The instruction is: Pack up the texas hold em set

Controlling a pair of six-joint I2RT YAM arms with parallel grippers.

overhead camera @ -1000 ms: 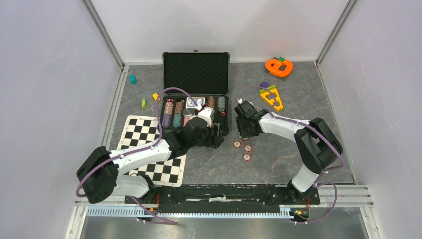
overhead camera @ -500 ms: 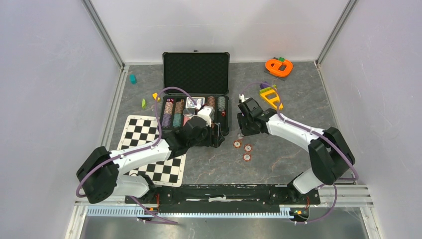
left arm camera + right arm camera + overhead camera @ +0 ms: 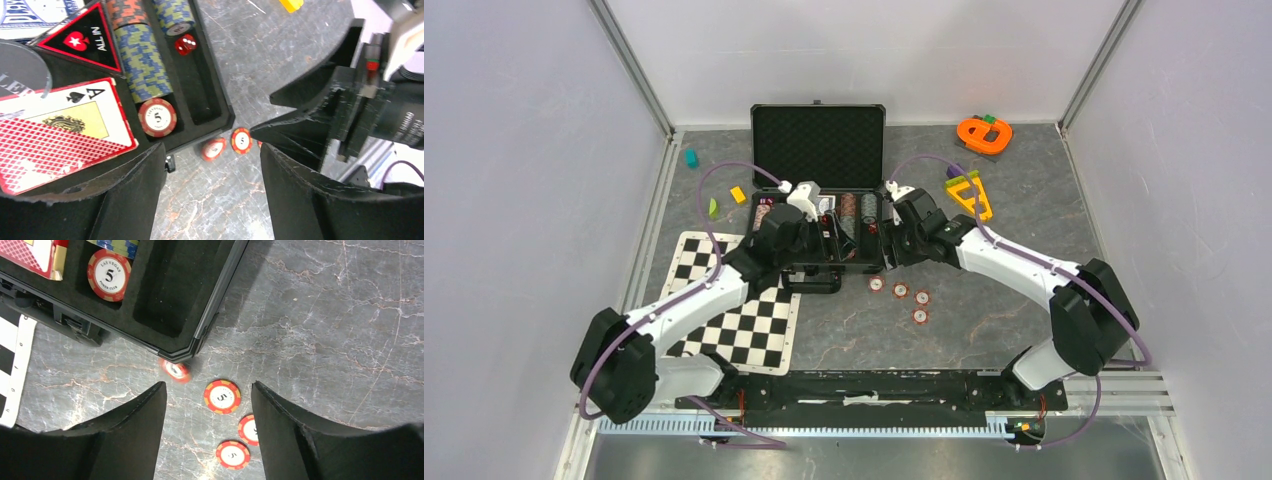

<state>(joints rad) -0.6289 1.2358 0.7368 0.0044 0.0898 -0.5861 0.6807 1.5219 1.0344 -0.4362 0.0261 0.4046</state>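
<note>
Both my claws stood wide apart and held nothing. The right claw [image 3: 207, 412] hung over the loose chips [image 3: 222, 396], and the left claw [image 3: 210, 167] over the front rim of the briefcase [image 3: 195, 342]. I judged the packing well along but unfinished. Chip stacks [image 3: 142, 60], a card deck [image 3: 60, 135] and red dice [image 3: 185, 44] sat in the foam, yet four chips lay out on the table [image 3: 325, 330] and the lid [image 3: 818, 145] stood open. The nearest chip [image 3: 175, 370], blurred, lay just beside the case's corner, leaving a finger little room there. Rightward the tabletop offered open room. My claws hung near each other, with the checkered mat [image 3: 754, 340] off to the left.
</note>
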